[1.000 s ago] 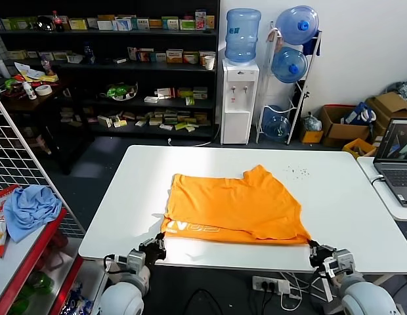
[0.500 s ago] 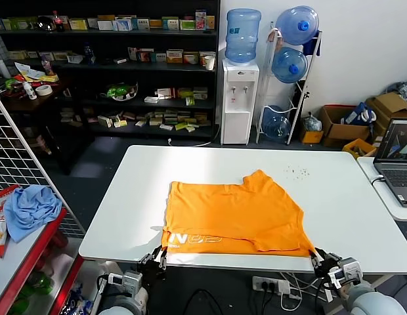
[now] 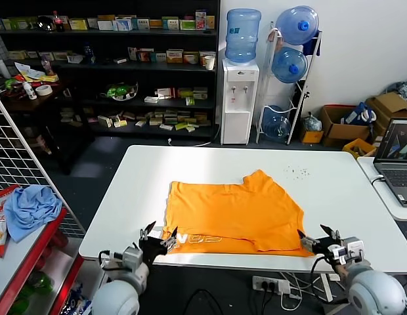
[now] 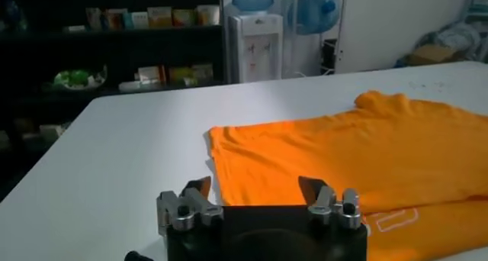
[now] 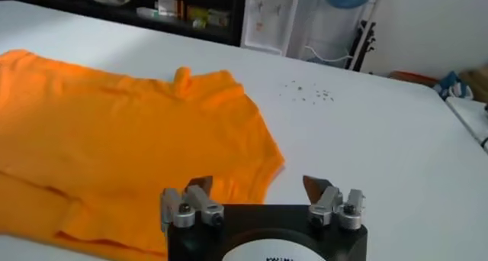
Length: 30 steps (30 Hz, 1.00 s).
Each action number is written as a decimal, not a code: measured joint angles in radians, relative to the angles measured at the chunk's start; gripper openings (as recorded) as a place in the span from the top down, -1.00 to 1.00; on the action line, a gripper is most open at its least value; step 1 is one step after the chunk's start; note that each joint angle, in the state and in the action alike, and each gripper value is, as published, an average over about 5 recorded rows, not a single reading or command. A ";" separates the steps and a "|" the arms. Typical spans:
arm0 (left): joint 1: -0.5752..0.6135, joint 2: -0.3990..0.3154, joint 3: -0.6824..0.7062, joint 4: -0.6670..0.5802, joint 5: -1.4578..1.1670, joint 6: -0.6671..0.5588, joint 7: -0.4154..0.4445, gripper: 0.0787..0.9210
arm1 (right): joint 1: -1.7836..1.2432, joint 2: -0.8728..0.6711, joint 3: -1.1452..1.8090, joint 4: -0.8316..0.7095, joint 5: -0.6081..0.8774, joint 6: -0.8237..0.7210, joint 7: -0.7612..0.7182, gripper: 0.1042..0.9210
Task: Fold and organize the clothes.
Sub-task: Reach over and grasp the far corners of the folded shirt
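On the white worktop (image 3: 335, 190), the orange T-shirt (image 3: 236, 210) lies flat and partly folded, nearer the front edge than the back. Its lower layer sticks out at the near side as a band, with white lettering (image 3: 200, 239) showing on that band toward the left side. One sleeve peaks at the far edge; the collar is not visible.

Step in hand, by my reading: one fold is made (upper layer laid over the lower) and both claws are off the cloth, so this is the gap between folds. The shirt's outline is uneven and wide from left to right, so the job looks well short of done.

Left claw (image 3: 157, 234) sits at the front left corner of the shirt, just beside the lettered band, jaws spread wide, nothing between them. The left wrist view confirms it: fingers (image 4: 200, 190) apart, fabric lying beyond them, not gripped.

Right claw (image 3: 317, 236) sits at the front right corner, just off the hem, likewise spread and empty; fingertips (image 5: 200, 186) stand clear of the cloth edge.

Next move probably calls for fresh grips, likely on the side edges or sleeves, so the sides can be brought inward. Each pinch needs to catch both layers of the doubled shirt, or the first fold may slip open.
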 measured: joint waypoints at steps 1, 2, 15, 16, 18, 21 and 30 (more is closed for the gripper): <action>-0.028 -0.003 0.008 0.022 -0.004 0.000 0.002 -0.74 | 0.031 0.002 -0.014 -0.021 0.007 0.001 -0.005 -0.75; -0.057 -0.006 0.016 0.046 -0.009 0.000 0.005 -0.75 | 0.063 0.004 -0.029 -0.044 0.014 0.002 -0.011 -0.75; -0.405 -0.063 0.129 0.371 -0.090 0.019 0.043 -0.77 | 0.489 0.073 -0.254 -0.397 0.048 0.028 -0.082 -0.76; -0.428 -0.069 0.138 0.397 -0.094 0.022 0.045 -0.77 | 0.516 0.082 -0.264 -0.424 0.047 0.029 -0.086 -0.76; -0.472 -0.081 0.154 0.447 -0.103 0.027 0.051 -0.77 | 0.565 0.100 -0.283 -0.478 0.042 0.031 -0.095 -0.76; -0.532 -0.102 0.172 0.521 -0.115 0.033 0.061 -0.77 | 0.628 0.126 -0.304 -0.553 0.033 0.035 -0.109 -0.76; -0.670 -0.166 0.193 0.709 -0.126 0.029 0.083 -0.77 | 0.756 0.198 -0.333 -0.755 -0.006 0.061 -0.152 -0.76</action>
